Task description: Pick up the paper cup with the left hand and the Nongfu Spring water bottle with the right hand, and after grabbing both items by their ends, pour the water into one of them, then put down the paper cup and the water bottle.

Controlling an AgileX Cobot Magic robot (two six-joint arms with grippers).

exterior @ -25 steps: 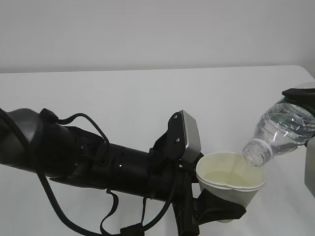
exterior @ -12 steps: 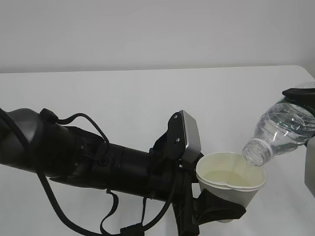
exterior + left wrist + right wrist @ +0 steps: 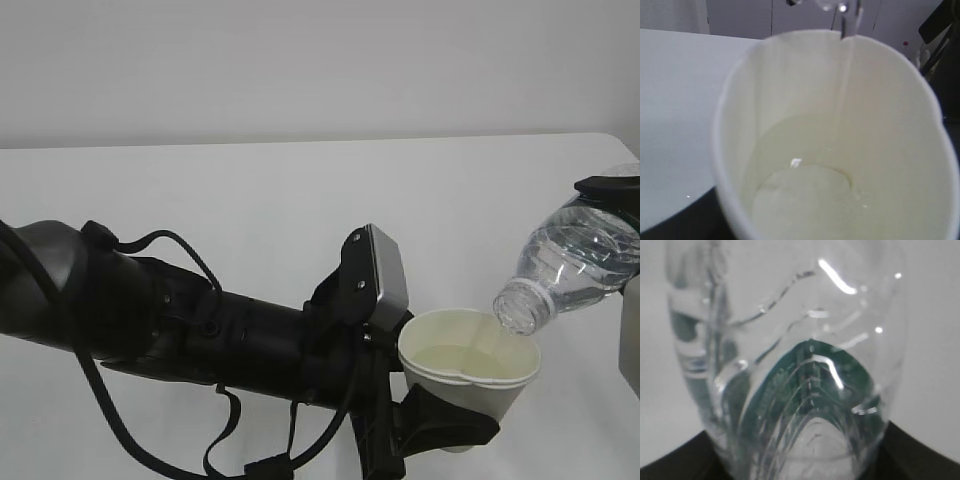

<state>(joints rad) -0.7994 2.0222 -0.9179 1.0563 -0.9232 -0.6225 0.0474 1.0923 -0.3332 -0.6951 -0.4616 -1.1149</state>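
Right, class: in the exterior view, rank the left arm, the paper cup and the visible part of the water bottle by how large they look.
1. Left arm, by far.
2. and 3. Paper cup and water bottle: too alike to rank, and the bottle is cut off at the frame edge.

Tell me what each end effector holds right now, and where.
Left end effector: small cream paper cup, gripped low on its body. Right end effector: clear ribbed plastic bottle, gripped at its base end.
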